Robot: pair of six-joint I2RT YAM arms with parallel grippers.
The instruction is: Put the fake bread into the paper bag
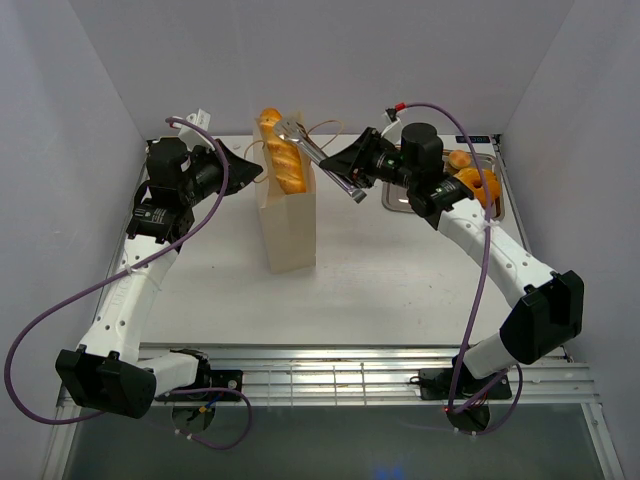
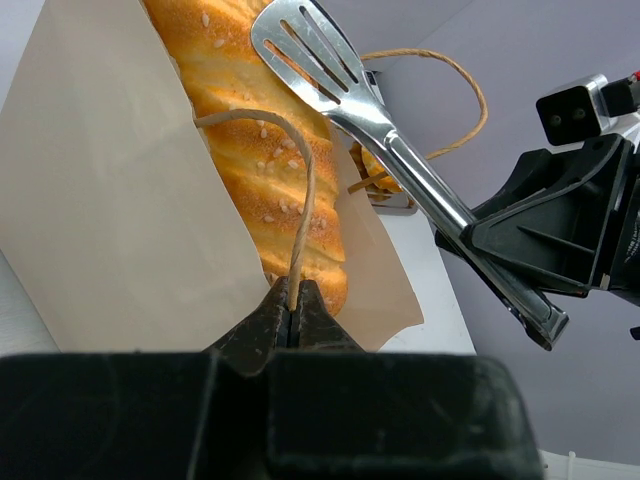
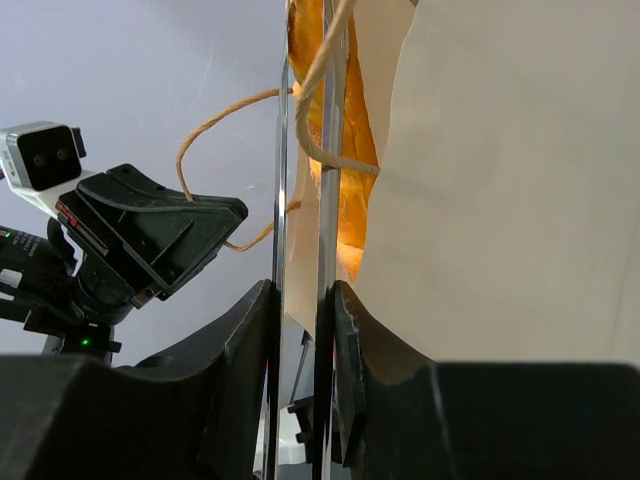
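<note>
The cream paper bag (image 1: 290, 225) stands upright in the middle of the table, with a long seeded loaf (image 1: 281, 152) sticking out of its top. My left gripper (image 2: 291, 303) is shut on the bag's cord handle (image 2: 301, 190), holding it to the left. My right gripper (image 3: 300, 300) is shut on the metal tongs (image 1: 322, 157), whose slotted tips (image 2: 305, 45) grip the loaf (image 2: 262, 150) at the bag's mouth. More pastries (image 1: 474, 180) lie on the steel tray (image 1: 492, 155) at the back right, partly hidden by the right arm.
The bag's second cord handle (image 2: 455, 85) loops out on the far side. White walls close in the table on the left, back and right. A slatted rail (image 1: 330, 375) runs along the near edge.
</note>
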